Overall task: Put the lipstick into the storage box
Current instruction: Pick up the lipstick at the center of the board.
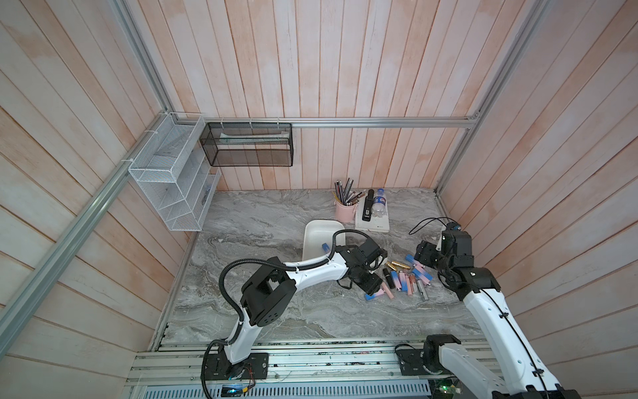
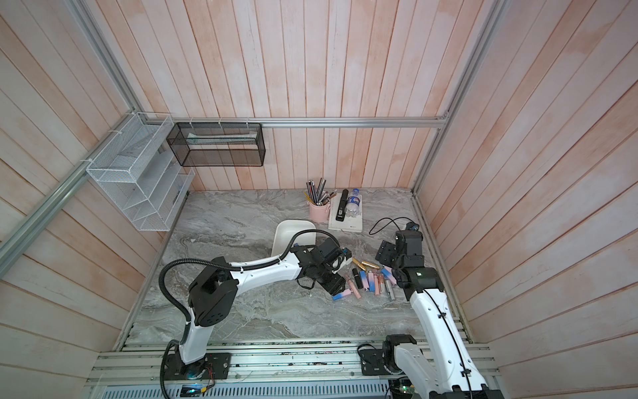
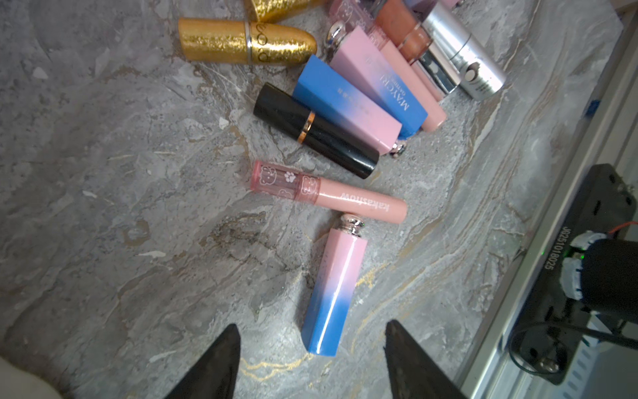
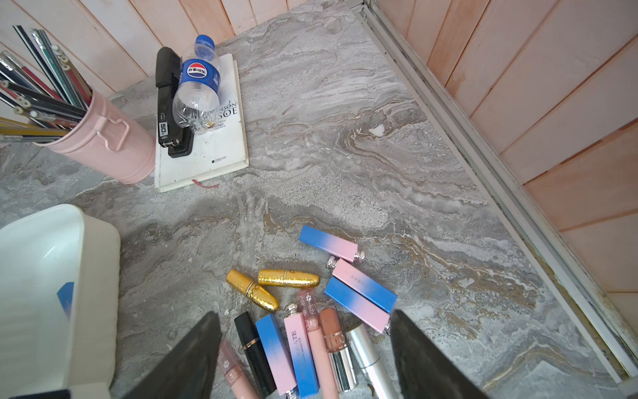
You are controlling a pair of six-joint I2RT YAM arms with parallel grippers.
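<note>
**A:** Pink fading to blue: is that square-sided plastic lipstick tube point(image 3: 333, 286) the one in reach?

**B:** Yes. It lies flat on the grey marbled worktop point(image 3: 103, 172), just ahead of the left end effector point(image 3: 310, 362), blue end nearest. Its long axis runs straight out from the gap, so the fingers flank its width.

**A:** Fingers?

**B:** Apart, nothing between them. The right end effector point(image 4: 307, 362) is spread too, empty, over the main heap of lipsticks point(image 4: 310, 328).

**A:** The box?

**B:** The shallow white plastic storage box point(image 1: 319, 229) sits left of the heap, one blue tube point(image 1: 325, 246) inside. The left arm is nearer, I'd judge.
</note>
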